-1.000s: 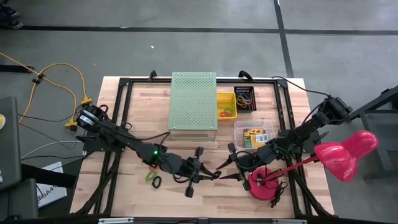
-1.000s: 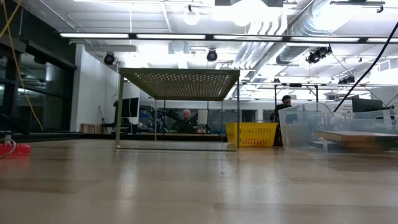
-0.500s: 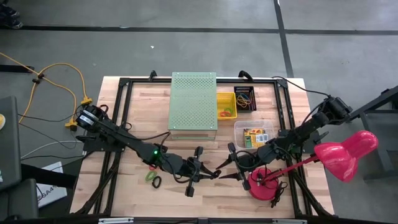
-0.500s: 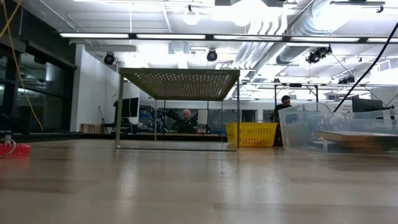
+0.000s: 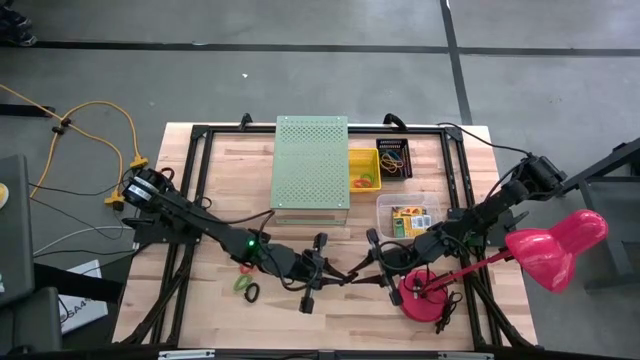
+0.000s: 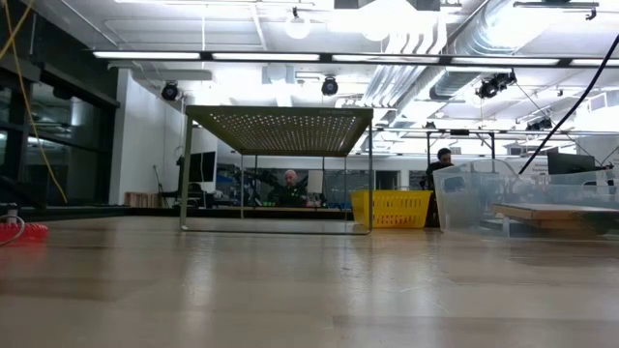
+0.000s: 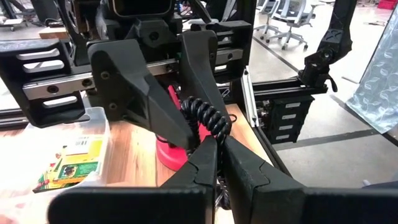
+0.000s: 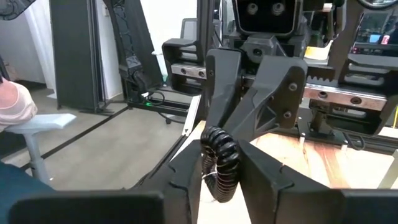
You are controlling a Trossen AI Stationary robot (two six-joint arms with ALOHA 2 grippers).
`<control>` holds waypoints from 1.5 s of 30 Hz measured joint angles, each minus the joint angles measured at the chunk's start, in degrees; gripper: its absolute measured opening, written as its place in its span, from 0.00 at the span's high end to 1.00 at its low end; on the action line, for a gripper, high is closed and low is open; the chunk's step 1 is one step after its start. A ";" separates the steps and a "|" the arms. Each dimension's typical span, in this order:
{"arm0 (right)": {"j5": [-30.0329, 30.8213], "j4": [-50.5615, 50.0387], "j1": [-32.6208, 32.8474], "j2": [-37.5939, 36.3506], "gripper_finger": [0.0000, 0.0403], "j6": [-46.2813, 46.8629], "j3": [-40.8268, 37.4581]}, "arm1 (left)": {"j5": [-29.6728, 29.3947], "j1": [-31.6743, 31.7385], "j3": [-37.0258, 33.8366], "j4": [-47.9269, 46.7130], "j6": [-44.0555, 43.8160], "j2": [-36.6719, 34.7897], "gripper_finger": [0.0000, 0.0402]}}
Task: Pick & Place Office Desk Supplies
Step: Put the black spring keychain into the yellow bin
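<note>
I have both arms meeting high over the near middle of the table (image 5: 200,300). The left gripper (image 5: 337,276) reaches in from the left and the right gripper (image 5: 370,277) from the right, tip to tip. Between them is the black coiled band (image 8: 219,163), held off the wood.

The left fingers (image 7: 245,168) are pressed together, pinching one end of the band. The right fingers (image 8: 267,177) are still closing around the coil, so only the left gripper has it so far.

Room is tight on the right. The lamp (image 5: 548,250) has its red base (image 5: 418,296) just beside the right gripper, between it and the near right corner. Its stem slants along the near side of that arm. Just beyond the right gripper is the clear tray (image 5: 385,205) with a crayon box (image 5: 408,220) in it.

On the left, two loops (image 5: 246,287), green and black, lie near the left arm's forearm on its near side. The near edge is close behind both grippers.

The big green box (image 5: 311,165) takes the far middle. A yellow bin (image 5: 363,158) touches its right side, with a black bin (image 5: 393,158) of bands next to that. Bare wood lies open between the box and the grippers.
</note>
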 joint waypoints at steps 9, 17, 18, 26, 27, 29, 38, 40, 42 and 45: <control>-0.15 -0.04 0.01 0.00 0.90 -0.02 0.00 | 0.02 -0.02 0.00 0.00 0.00 0.00 0.98; -0.20 -0.07 0.01 0.00 0.93 -0.07 0.00 | 0.10 -0.02 0.00 -0.01 -0.97 0.00 0.95; -0.19 -0.07 0.01 0.00 0.93 -0.07 0.00 | 0.16 -0.02 0.00 -0.01 -0.94 0.00 0.94; 0.03 -1.08 0.00 0.00 0.93 -0.02 0.00 | 0.21 -0.98 0.00 0.59 0.83 -0.21 0.81; 0.05 -1.40 -0.01 0.00 0.93 0.06 0.00 | 0.22 -1.09 0.00 0.80 1.39 -0.44 0.80; 0.11 -1.77 -0.01 0.00 0.93 0.24 0.00 | 0.26 -1.56 0.00 0.90 2.08 -0.95 0.78; 9.94 -2.82 0.01 0.00 0.93 0.30 -0.02 | 0.20 -1.86 0.00 1.19 2.12 -1.70 0.77; 17.34 -2.82 0.01 0.00 0.93 0.09 -0.01 | 0.21 -1.87 0.00 1.08 2.10 -1.70 0.77; 26.15 -2.76 -0.14 0.00 0.93 -0.04 0.00 | 0.20 -2.02 0.00 1.08 2.10 -1.70 0.77; 36.66 -2.63 -1.44 0.00 0.93 -1.40 -0.01 | 0.22 -2.10 0.00 1.51 2.12 -1.70 0.77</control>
